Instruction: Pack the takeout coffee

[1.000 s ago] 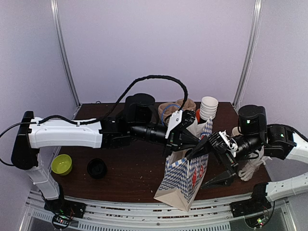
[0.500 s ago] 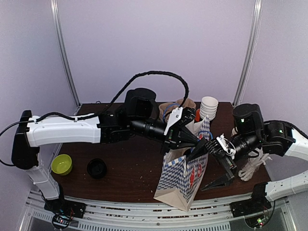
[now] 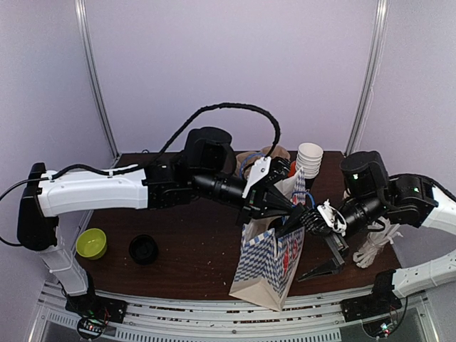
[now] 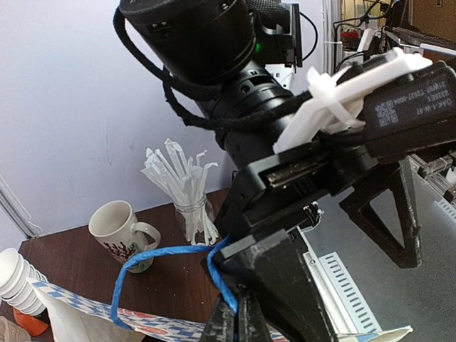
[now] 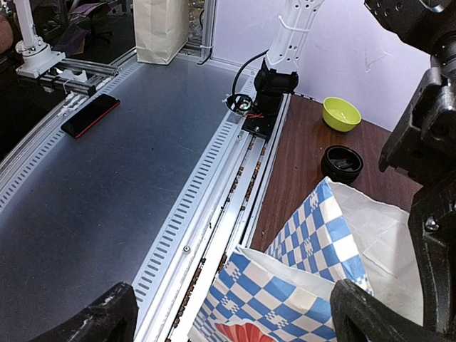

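Moved: right gripper [image 3: 292, 253], closer to the bag [image 3: 274, 263] mouth than a second ago, now just beside the left gripper [image 3: 283, 214]; left elbow raised a little; bag base in the same spot, bag top drawn slightly higher.
Left gripper: pinched together on the blue handle [image 4: 153, 260] at the top of the bag, cord looping out to one side of the fingertips.
Right gripper: spread wide, one finger at the bag's open mouth, the other out to the right of the bag, neither clearly touching the paper.
Bag: blue-and-white check, leaning, near the front edge of the table [image 3: 192, 249], mouth open in the right wrist view, white inside showing.
Coffee: not plainly seen in any view.
Black round thing [image 3: 144, 249]: on the table left of the bag, just beside the green bowl [image 3: 91, 242], well apart from both grippers; cannot tell whether it is the lidded cup.
Behind the bag: cup stack [image 3: 308, 159] at the back; mug [image 4: 120, 226] and a jar of straws [image 4: 182, 189] side by side in the left wrist view.
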Motion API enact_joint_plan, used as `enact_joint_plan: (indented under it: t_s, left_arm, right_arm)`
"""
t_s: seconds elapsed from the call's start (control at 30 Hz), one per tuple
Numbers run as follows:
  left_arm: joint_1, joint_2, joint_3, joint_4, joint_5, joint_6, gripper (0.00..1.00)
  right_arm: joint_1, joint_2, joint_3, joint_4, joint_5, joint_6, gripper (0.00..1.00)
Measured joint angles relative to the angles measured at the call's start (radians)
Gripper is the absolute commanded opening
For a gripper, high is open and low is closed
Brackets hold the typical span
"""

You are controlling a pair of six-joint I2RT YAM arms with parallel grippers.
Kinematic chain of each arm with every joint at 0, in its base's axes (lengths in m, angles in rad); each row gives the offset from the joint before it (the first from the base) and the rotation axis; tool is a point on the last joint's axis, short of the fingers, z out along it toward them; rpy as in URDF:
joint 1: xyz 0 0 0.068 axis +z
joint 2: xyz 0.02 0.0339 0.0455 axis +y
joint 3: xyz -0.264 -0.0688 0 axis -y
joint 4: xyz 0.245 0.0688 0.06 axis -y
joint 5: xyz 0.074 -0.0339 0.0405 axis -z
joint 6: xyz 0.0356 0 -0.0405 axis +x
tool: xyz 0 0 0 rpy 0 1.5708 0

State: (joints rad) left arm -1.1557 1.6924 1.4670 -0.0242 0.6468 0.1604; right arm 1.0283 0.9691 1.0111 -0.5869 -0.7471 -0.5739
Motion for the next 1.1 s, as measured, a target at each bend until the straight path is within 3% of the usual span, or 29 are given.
enact_joint_plan:
  t_s: [0.3,1.1]
  left_arm:
    - [0.003,0.000,0.047,-0.102,-0.002,0.020,0.00]
    - [0.007,0.000,0.082,-0.132,0.050,0.013,0.00]
  right_arm:
    - [0.013,0.034,0.023,-0.050,0.040,-0.079,0.95]
    - [0.177,-0.026,-0.087,0.089,0.591,-0.463,0.95]
